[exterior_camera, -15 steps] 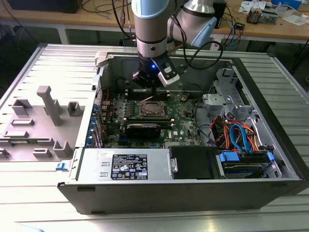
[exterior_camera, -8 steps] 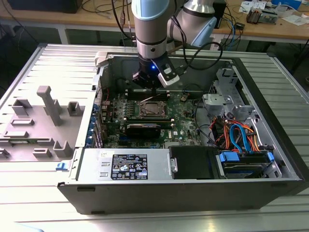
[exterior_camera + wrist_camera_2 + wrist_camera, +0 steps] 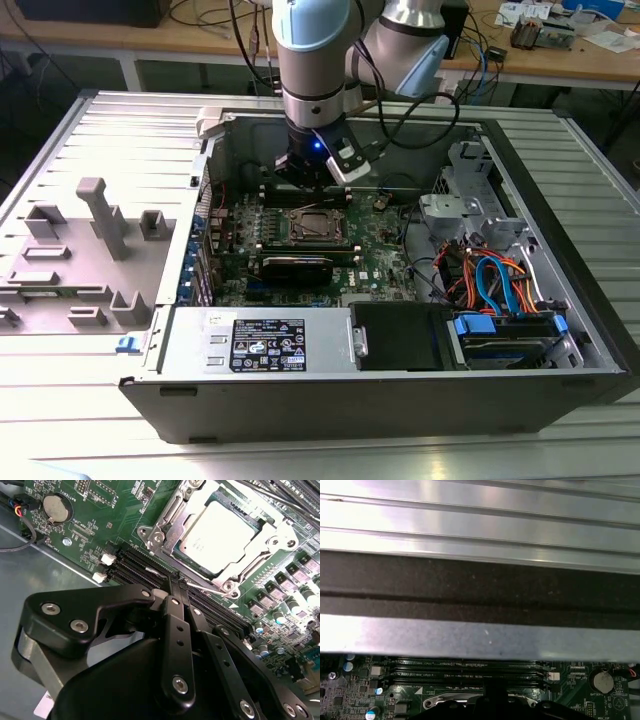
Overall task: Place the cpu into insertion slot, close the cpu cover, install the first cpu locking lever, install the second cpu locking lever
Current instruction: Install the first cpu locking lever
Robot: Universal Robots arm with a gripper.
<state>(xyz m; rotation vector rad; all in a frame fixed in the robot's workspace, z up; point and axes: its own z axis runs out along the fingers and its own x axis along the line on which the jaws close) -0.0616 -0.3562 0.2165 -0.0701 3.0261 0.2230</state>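
The cpu [image 3: 220, 532], a dull silver square, lies in the insertion slot [image 3: 176, 554] on the green motherboard [image 3: 95, 525]. The cpu cover [image 3: 167, 527], a silver frame with a window, lies flat over it. A thin wire locking lever [image 3: 210, 586] runs along the socket's near edge, next to the black memory slots [image 3: 135, 567]. My gripper [image 3: 177, 583] is shut, its black fingertips pressed together right at this lever; whether they clamp it I cannot tell. In the exterior view the gripper [image 3: 305, 178] hangs just behind the socket [image 3: 318, 226].
The open computer case [image 3: 400, 390] surrounds the board; its back wall [image 3: 480, 635] stands close to the gripper. A coin battery [image 3: 55, 508] sits beside the memory slots. Drive bays and orange and blue cables [image 3: 495, 285] are at the exterior view's right. A grey fixture [image 3: 95, 215] is at the left.
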